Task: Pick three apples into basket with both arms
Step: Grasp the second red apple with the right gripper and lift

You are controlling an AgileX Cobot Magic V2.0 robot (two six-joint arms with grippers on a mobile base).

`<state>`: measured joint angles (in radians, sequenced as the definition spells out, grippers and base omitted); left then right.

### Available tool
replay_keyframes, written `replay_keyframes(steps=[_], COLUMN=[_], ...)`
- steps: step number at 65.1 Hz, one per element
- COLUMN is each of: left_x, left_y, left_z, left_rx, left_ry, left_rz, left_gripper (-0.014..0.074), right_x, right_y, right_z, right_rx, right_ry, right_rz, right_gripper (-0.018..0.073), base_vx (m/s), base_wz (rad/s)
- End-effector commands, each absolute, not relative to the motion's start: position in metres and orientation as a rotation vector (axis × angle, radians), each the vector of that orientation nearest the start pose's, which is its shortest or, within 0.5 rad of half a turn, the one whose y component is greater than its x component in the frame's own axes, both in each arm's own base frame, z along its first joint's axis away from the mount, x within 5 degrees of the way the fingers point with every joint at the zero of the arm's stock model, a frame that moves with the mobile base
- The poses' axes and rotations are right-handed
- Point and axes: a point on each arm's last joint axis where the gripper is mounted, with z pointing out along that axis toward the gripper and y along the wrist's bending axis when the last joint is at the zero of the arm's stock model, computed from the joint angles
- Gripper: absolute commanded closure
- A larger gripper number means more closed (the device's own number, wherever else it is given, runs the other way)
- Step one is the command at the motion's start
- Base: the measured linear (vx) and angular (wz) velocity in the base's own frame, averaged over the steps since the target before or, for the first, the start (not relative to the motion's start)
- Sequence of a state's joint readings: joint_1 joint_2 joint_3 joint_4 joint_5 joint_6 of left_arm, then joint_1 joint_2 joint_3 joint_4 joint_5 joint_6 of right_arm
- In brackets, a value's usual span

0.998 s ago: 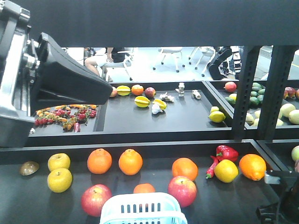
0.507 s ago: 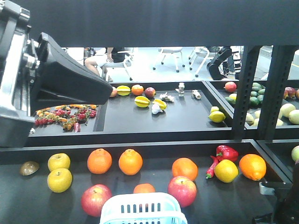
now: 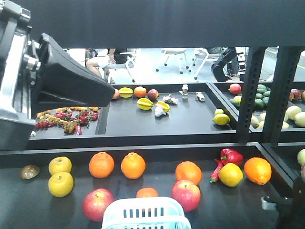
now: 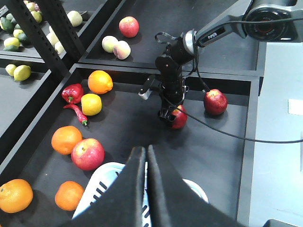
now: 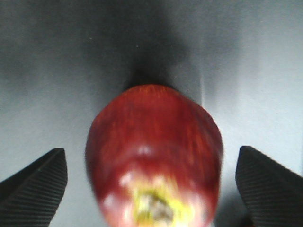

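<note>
In the right wrist view a dark red apple lies on the black tray between the two fingers of my right gripper, which is open with a gap on each side. The left wrist view shows that same apple under the right arm, with a second apple to its right and a third apple near the aqua basket. My left gripper is shut and empty above the basket. From the front, two apples flank the basket.
Oranges, yellow fruit, a red pepper and a chilli lie on the front tray. Black shelf posts stand at the right. The back shelf holds more fruit. A raised rim borders the tray.
In the front view the right arm's end at the bottom right has sunk lower and slightly left. The left arm, the basket and the fruit have not moved.
</note>
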<state>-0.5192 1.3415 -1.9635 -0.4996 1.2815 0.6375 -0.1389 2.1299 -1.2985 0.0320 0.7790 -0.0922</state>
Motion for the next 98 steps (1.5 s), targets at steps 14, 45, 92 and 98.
replay_keyframes(steps=[14,45,92,98], left_x=[0.158,0.158,0.158,0.158], left_y=[-0.142,-0.142,-0.142,-0.142], left_z=[0.559,0.559,0.559,0.559], left_rx=[1.2,1.2,1.2,1.2], left_ry=[1.601,1.601,1.601,1.601], left_rz=[-0.56,-0.56,-0.56,-0.56], left_gripper=[0.0604,0.0604,0.0604,0.0604], right_x=[0.39,0.392,0.377,0.38], right_y=[-0.053,-0.053,0.049,0.085], right_z=[0.114,0.122,0.324,0.345], right_rx=[0.121,0.125,-0.244,-0.373], right_ry=[3.022,2.99,2.305,2.252], right_rz=[0.038,0.037,0.696,0.763], right_gripper=[-0.0014,0.0216,0.023,0.0233], base_vx=[0.0,0.0,0.0,0.0], base_wz=[0.0,0.0,0.0,0.0])
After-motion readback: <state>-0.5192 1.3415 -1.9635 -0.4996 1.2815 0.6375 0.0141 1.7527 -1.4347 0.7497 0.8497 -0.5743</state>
